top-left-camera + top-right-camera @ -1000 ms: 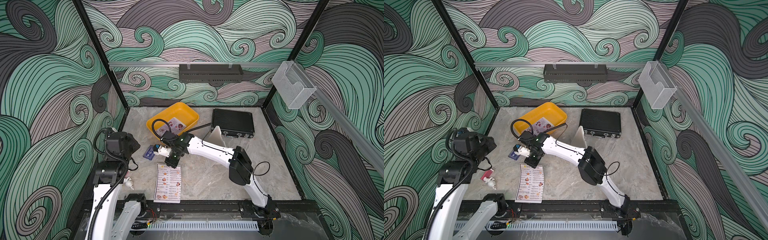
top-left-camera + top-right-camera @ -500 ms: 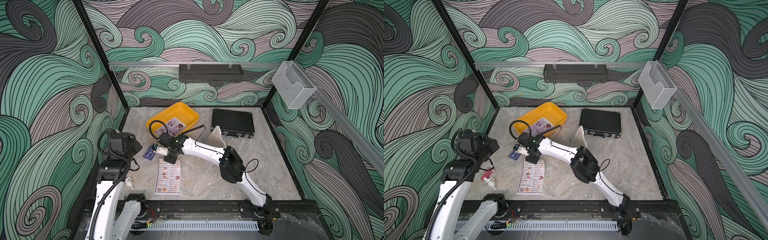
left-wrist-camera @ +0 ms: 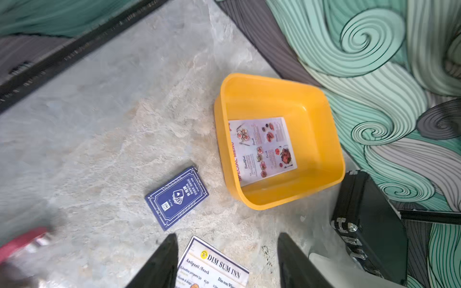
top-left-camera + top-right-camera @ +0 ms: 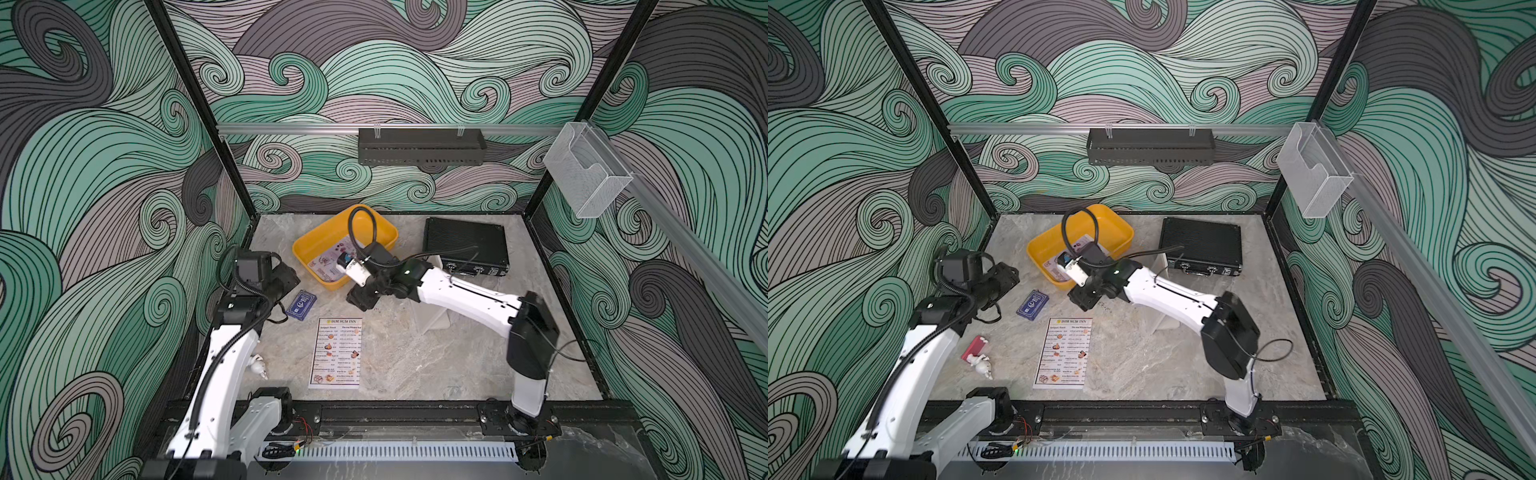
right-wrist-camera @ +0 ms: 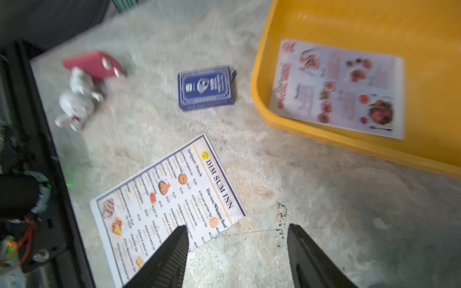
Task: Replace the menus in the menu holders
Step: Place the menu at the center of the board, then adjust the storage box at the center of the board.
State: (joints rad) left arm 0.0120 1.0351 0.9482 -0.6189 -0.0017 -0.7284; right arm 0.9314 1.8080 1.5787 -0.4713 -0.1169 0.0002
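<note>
Perhaps halfway: SPECIAL MENU sheet [image 3: 262,149] in the yellow tub [image 3: 316,129], DIM SUM INN menu [image 4: 336,352] flat on the desk [image 4: 415,365], acrylic holder [image 4: 434,322] seemingly empty; left end effector [image 3: 227,235] and right end effector [image 5: 237,227] apart, empty

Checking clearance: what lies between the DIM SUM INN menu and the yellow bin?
Only bare marble tabletop, in the right wrist view; the open right tool hovers above it.

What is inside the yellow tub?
In the left wrist view, the yellow tub holds one sheet, the pink SPECIAL MENU, lying flat on its bottom; nothing else shows. Anything under that sheet is covered. In both top views the right arm hides part of it.
</note>
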